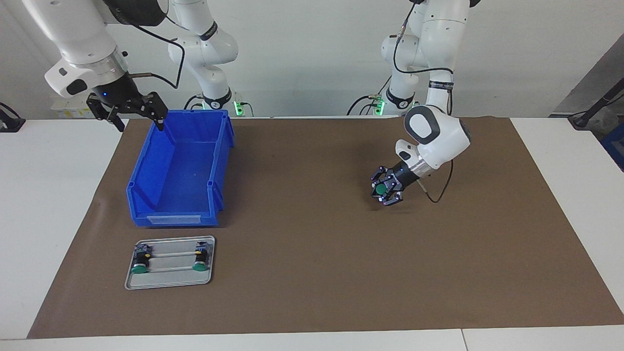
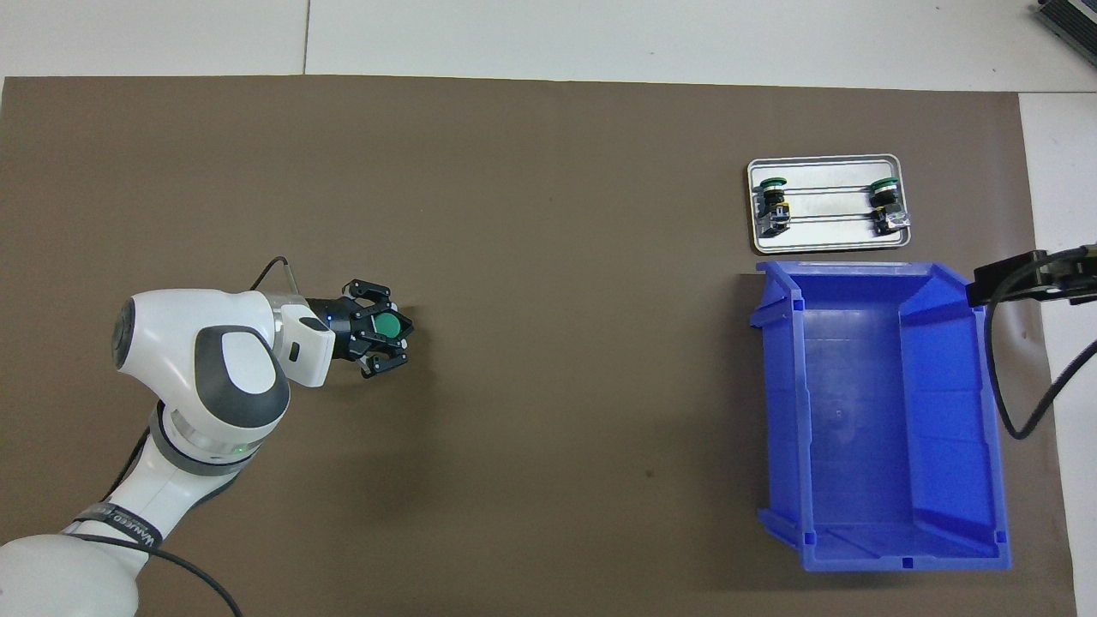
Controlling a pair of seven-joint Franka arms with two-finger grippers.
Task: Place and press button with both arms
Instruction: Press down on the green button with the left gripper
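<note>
My left gripper (image 1: 385, 191) (image 2: 383, 333) hangs low over the brown mat toward the left arm's end of the table, shut on a button (image 1: 380, 187) (image 2: 391, 325) whose round green cap shows between the fingers. My right gripper (image 1: 131, 111) stands open in the air over the edge of the blue bin (image 1: 146, 195) (image 2: 943, 548) nearest the right arm; only part of it shows at the edge of the overhead view (image 2: 1041, 278). It holds nothing. Two more green-capped buttons (image 1: 140, 267) (image 1: 198, 265) lie on the silver tray (image 1: 168, 282) (image 2: 823, 244).
The blue bin holds nothing and sits between the robots and the silver tray, toward the right arm's end. The brown mat (image 1: 312, 273) (image 2: 548, 171) covers most of the white table. A black cable (image 2: 1007, 386) hangs from the right arm beside the bin.
</note>
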